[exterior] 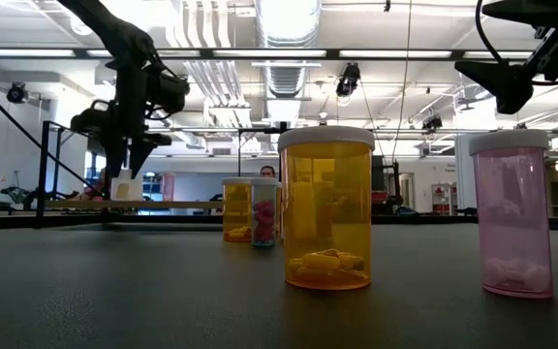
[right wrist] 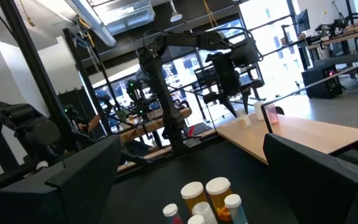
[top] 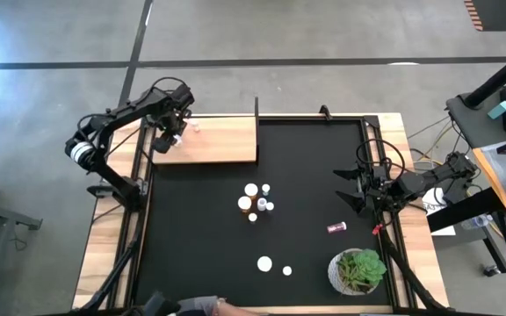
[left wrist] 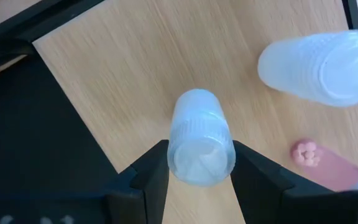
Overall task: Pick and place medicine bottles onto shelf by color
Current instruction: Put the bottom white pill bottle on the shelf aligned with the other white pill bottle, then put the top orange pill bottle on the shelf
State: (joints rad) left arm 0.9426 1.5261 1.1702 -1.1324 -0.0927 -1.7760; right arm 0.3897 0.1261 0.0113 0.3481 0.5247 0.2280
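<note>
The left gripper [top: 173, 133] hovers over the far left corner of the light-wood shelf [top: 222, 140], its two dark fingers [left wrist: 151, 171] clamped on either side of a white-capped bottle [left wrist: 199, 138] that points cap-first toward the wrist camera, the board's grain directly behind it. Just beside it on the same board stands a second white-capped bottle [left wrist: 321, 65], and a pale pink bottle [left wrist: 325, 163] lies on its side near that one; from overhead these show only as small pale shapes [top: 196, 127] close to the gripper. The right gripper [top: 351, 189] waits at the right edge of the black mat [top: 306, 254] with its fingers spread wide and nothing between them. A cluster of bottles [top: 256, 201] sits near the middle of the mat, among them white caps and at least one orange body. Toward the mat's near edge stand two more white-capped bottles [top: 264, 263], apart from the cluster, and a pink bottle [top: 336, 227] lies on its side nearer the right arm. At table height an orange bottle [exterior: 325, 207] with pills in its base and a translucent pink bottle [exterior: 511, 213] loom closest. A leafy green plant in a white pot [top: 358, 270] occupies the mat's near right corner.
</note>
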